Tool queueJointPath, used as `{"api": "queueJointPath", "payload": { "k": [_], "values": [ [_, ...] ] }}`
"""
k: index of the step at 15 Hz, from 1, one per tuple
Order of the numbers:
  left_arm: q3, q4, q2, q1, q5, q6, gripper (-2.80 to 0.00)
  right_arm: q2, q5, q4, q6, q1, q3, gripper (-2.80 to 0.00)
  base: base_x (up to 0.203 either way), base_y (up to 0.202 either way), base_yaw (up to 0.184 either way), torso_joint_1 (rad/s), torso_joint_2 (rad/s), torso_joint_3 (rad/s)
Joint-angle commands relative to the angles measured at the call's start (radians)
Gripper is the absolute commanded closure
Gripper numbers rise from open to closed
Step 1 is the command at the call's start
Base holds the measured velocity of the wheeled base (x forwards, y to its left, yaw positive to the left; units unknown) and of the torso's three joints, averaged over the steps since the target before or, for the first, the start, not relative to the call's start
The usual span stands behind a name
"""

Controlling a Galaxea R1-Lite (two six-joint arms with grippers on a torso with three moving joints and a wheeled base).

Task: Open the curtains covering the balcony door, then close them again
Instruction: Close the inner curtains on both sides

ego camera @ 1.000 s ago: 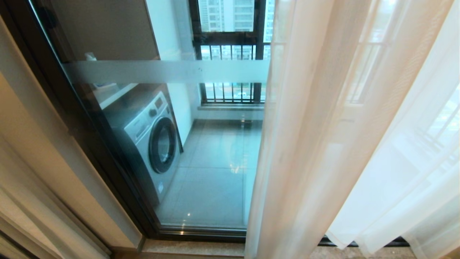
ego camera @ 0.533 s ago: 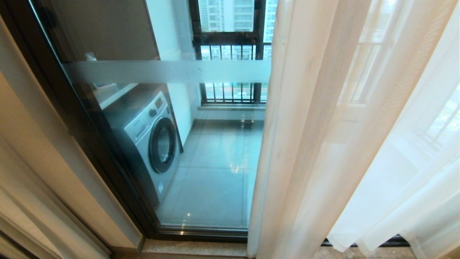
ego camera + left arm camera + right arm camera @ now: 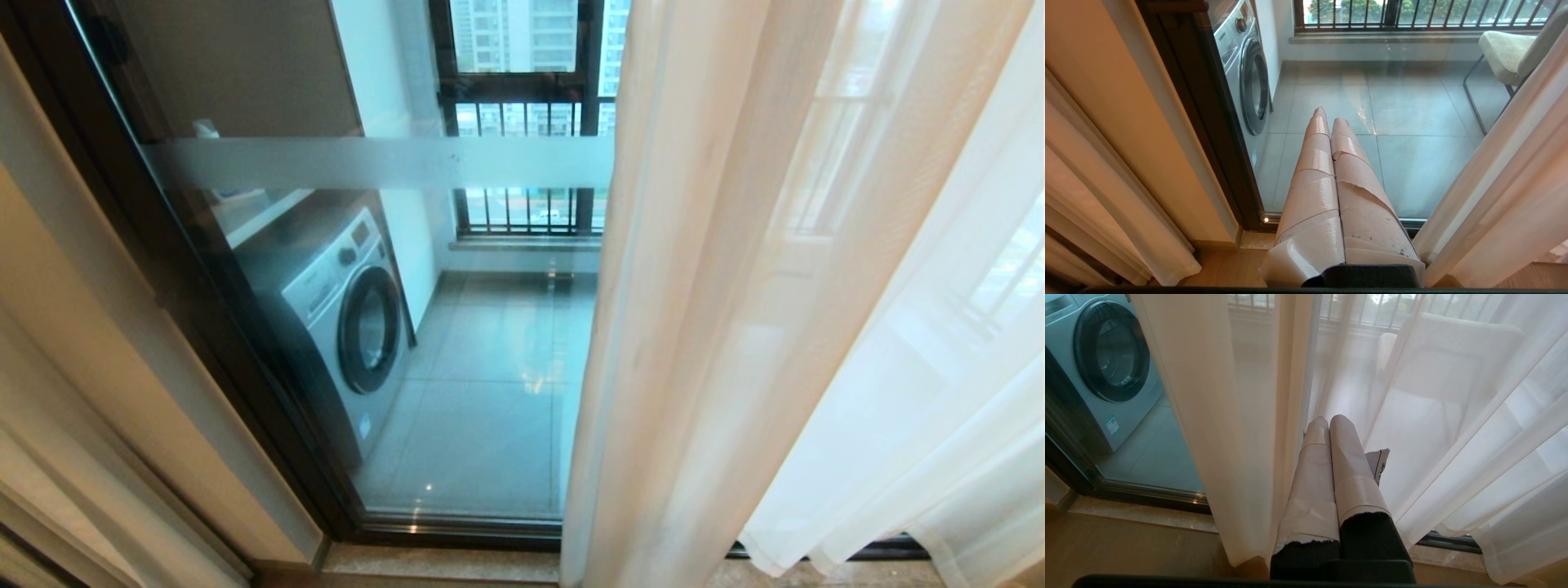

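Sheer curtains (image 3: 735,327) hanging in long folds over the right half of the balcony door (image 3: 392,163), left glass panel bare, frosted band across it. Through the glass: washing machine (image 3: 343,318) at left on grey tiled floor (image 3: 490,392), barred railing (image 3: 522,204) at the back. Neither arm visible from the head camera.

Right gripper (image 3: 1329,421) pressed shut, tape-wrapped fingers (image 3: 1347,457) side by side, nothing clamped between them. Pointing into the curtains (image 3: 1229,416): one thick fold just beside the fingers toward the washing machine (image 3: 1106,363), thinner see-through folds just beyond the tips and on the other side. Contact with the fabric hard to judge. Pale chair (image 3: 1437,367) dimly visible behind the cloth.

Left gripper (image 3: 1329,116) likewise shut and empty, wrapped fingers (image 3: 1314,183) together, aimed at the bare glass of the balcony door (image 3: 1208,122). Curtains (image 3: 1506,183) off to one side of it, apart from the fingers. Another, heavier drape (image 3: 1106,204) on the opposite side by the wall.
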Motion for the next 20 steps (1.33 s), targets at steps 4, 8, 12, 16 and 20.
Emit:
{"api": "queueJointPath", "payload": {
  "k": [4,8,12,16,20],
  "values": [
    [0.000,0.000,0.000,0.000,0.000,0.000,0.00,-0.016,0.000,0.003,-0.028,0.001,0.000,0.00,0.000,0.000,0.000,0.000,0.00,0.000],
    [0.000,0.000,0.000,0.000,0.000,0.000,0.00,-0.016,0.002,0.001,-0.002,0.001,0.000,0.00,0.000,0.000,0.000,0.000,0.00,0.000],
    [0.000,0.000,0.000,0.000,0.000,0.002,0.00,-0.016,0.002,0.001,-0.002,0.001,0.000,0.00,0.000,0.000,0.000,0.000,0.00,0.000],
    [0.000,0.000,0.000,0.000,0.000,0.002,0.00,-0.016,0.002,0.001,-0.002,0.001,0.000,0.00,0.000,0.000,0.000,0.000,0.00,0.000],
    [0.000,0.000,0.000,0.000,0.000,0.002,0.00,-0.016,0.002,0.001,0.000,0.001,0.000,0.00,0.000,0.000,0.000,0.000,0.00,0.000]
  ]
}}
